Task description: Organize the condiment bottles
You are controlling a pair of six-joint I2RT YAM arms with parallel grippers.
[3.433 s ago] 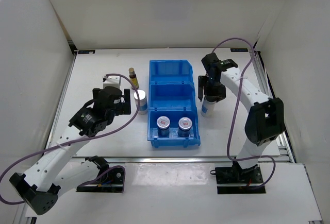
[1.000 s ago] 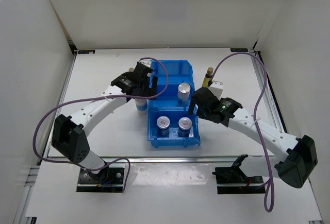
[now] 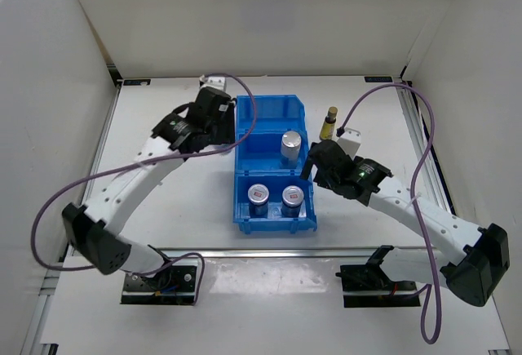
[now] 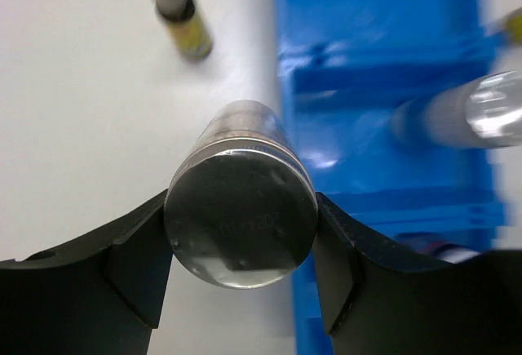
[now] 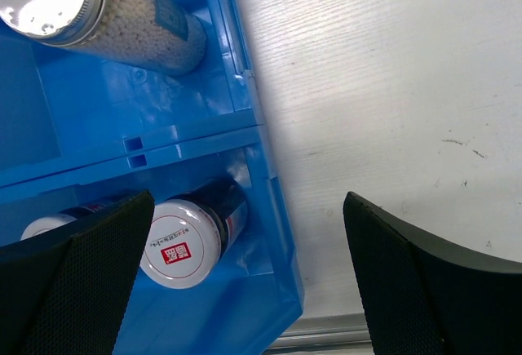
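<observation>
My left gripper (image 4: 241, 237) is shut on the silver lid of a white shaker (image 4: 241, 208), just left of the blue bin (image 4: 383, 86). In the top view the left gripper (image 3: 218, 122) hides that shaker. A slim amber bottle (image 4: 179, 12) stands on the table beyond it. A second shaker (image 3: 291, 144) stands in the bin's middle compartment. Two squat jars (image 3: 258, 194) (image 3: 293, 196) fill the front compartment. Another amber bottle (image 3: 330, 121) stands right of the bin. My right gripper (image 5: 249, 232) hangs open over the bin's right wall, above a red-marked jar (image 5: 183, 241).
The blue three-compartment bin (image 3: 273, 110) sits mid-table with nothing showing in its back compartment. White enclosure walls close in the table on the left, back and right. Purple cables loop off both arms. A metal rail runs along the table's near edge.
My left gripper has closed on the shaker and shifted toward the back left; the shaker no longer stands beside the bin's left wall. The right gripper has backed slightly away, still open.
</observation>
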